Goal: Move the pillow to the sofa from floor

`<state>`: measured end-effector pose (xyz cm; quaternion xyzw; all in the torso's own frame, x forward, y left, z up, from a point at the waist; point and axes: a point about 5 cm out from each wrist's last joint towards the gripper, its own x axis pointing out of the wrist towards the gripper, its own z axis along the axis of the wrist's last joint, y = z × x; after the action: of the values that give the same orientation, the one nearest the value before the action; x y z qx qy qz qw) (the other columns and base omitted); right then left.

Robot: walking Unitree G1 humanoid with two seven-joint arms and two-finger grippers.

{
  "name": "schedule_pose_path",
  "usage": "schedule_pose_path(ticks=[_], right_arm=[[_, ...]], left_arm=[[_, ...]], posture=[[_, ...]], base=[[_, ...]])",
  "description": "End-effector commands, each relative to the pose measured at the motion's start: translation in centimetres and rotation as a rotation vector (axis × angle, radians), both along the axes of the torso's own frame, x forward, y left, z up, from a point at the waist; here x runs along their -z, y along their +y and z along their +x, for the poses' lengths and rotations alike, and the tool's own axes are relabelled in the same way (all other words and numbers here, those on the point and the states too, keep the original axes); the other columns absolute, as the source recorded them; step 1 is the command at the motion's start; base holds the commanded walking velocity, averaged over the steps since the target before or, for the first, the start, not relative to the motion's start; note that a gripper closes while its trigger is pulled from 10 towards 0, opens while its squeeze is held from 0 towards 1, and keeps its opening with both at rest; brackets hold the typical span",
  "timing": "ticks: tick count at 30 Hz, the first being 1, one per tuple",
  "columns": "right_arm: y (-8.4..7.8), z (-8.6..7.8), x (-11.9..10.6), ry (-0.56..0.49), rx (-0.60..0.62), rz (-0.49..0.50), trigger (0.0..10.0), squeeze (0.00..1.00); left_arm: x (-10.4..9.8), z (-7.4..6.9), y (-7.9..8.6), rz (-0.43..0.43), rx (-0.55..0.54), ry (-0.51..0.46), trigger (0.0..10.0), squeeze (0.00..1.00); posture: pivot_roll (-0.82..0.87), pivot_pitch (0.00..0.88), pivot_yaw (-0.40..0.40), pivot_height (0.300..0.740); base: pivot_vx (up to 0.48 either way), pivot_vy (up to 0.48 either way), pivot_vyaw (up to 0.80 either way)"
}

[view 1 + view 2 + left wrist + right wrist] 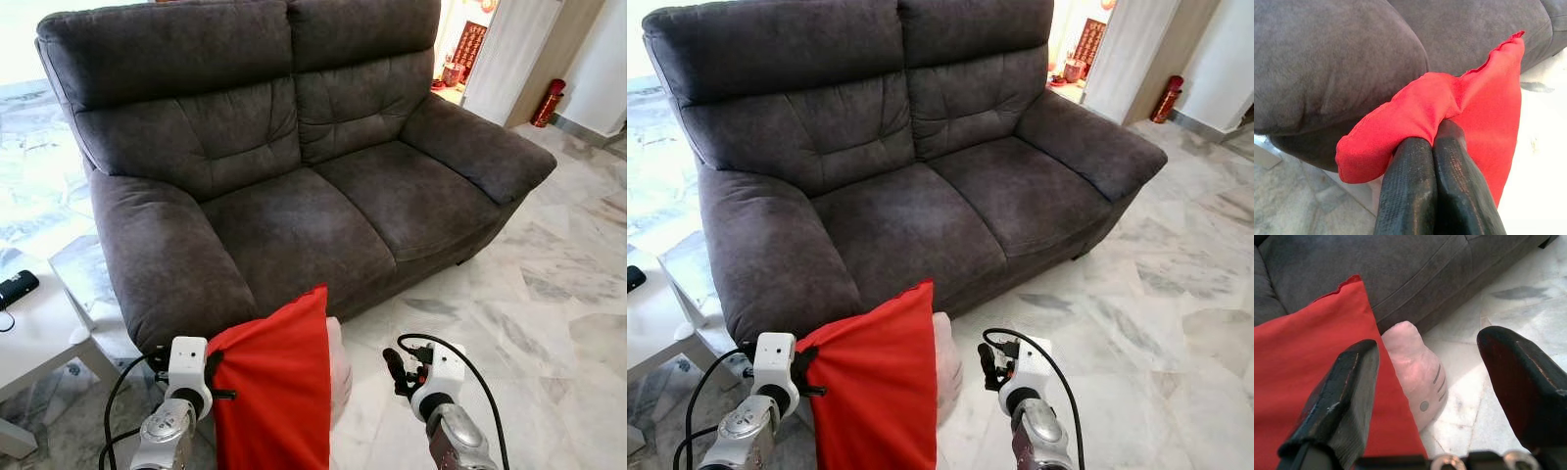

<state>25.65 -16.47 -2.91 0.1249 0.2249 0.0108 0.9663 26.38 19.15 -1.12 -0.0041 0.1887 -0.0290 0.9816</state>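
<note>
On my far left a white side table (34, 333) carries a small black device (17, 288), well clear of the work. Next comes my left gripper (1432, 142), fingers pressed together on a pinch of the red pillow (274, 392) near its upper corner. I hold it by that edge so the pillow hangs upright in front of the sofa (294, 235), its top corner level with the seat front and its body off to the inner side of my left arm. The hold is only on the fabric, so I judge it could slip if I swing hard. Behind the pillow, on the marble floor (549, 304) against the sofa base, sits a pale pink plush toy (1418, 367) with a drawn face. To the right, my right gripper (1430, 396) is spread wide and holds nothing, hovering just beside the pillow's free edge. The seat cushions lie bare ahead, so lifting up and forward looks the natural next move.
</note>
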Motion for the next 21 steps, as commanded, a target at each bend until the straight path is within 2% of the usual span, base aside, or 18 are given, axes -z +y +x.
schedule_pose_path(ticks=[1, 17, 21], right_arm=[[0.01, 0.29, -0.3, -0.018, 0.004, -0.005, 10.0, 0.0], [0.0, 0.27, -0.33, -0.024, -0.003, -0.01, 10.0, 0.0], [-0.01, 0.32, -0.38, -0.025, -0.006, -0.015, 10.0, 0.0]], left_arm=[[-2.38, 1.77, 0.34, -0.007, -0.024, -0.135, 10.0, 0.0], [-2.42, 1.8, 0.01, -0.01, -0.009, -0.143, 10.0, 0.0], [-2.4, 1.86, -0.03, 0.004, -0.007, -0.137, 10.0, 0.0]], posture=[[0.08, 0.0, -0.075, 0.74], [0.08, 0.0, -0.076, 0.74], [0.08, 0.0, -0.079, 0.74]], base=[[-0.326, 0.0, 0.0], [-0.318, 0.0, 0.0], [0.0, 0.0, 0.0]])
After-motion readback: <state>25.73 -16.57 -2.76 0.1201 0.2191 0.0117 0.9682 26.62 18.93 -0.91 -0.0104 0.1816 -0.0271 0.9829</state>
